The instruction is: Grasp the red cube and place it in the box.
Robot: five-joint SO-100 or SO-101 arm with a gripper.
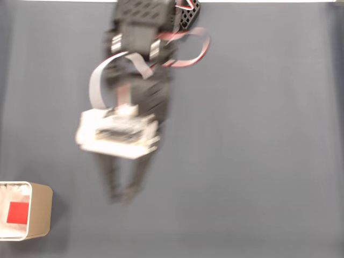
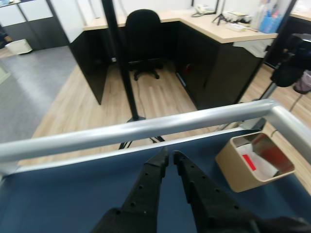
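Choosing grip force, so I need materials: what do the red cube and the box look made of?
The red cube looks like matte plastic or foam: flat, even colour, no glare. The box looks like smooth tan plastic with a glossy white inside that mirrors red; cardboard is possible.

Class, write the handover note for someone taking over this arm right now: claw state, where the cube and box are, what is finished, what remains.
Claw: nearly shut, holding nothing, its tips raised above the blue table near the metal rail. In the fixed view the arm is motion-blurred, with the claw to the right of the box.
Red cube: lying inside the box, on its white interior; the wrist view shows the cube inside as well.
Box: at the lower left edge of the fixed view, at the right in the wrist view.
Done: cube grasped, carried and released into the box.
Left: probably only to bring the arm back to rest.
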